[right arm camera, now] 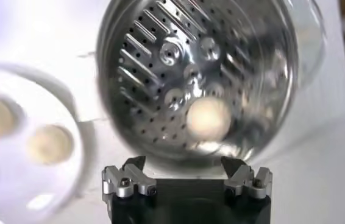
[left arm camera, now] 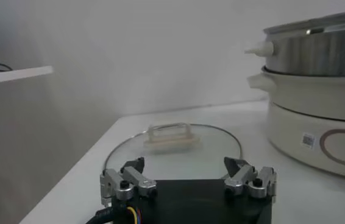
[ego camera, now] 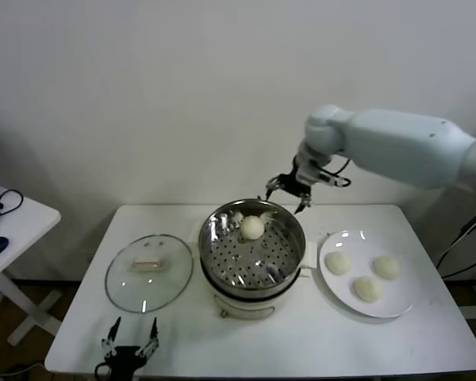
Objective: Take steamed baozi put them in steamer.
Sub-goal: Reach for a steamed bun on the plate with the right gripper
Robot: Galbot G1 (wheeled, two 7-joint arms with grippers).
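above the steamer's (ego camera: pixel 252 252) far rim, the right claw (ego camera: pixel 288 190) hangs open and empty, one baozi (ego camera: pixel 252 227) lying on the perforated floor below. three baozi (ego camera: pixel 366 288) wait on the plate (ego camera: pixel 399 305) to its right, nearer this arm; the left claw (ego camera: pixel 129 341) idles open at the tabletop's (ego camera: pixel 79 341) front edge.

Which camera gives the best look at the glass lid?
The head view: the whole glass lid lies flat on the table, left of the steamer. The left wrist view shows it edge-on behind the left gripper. The right wrist view misses it.
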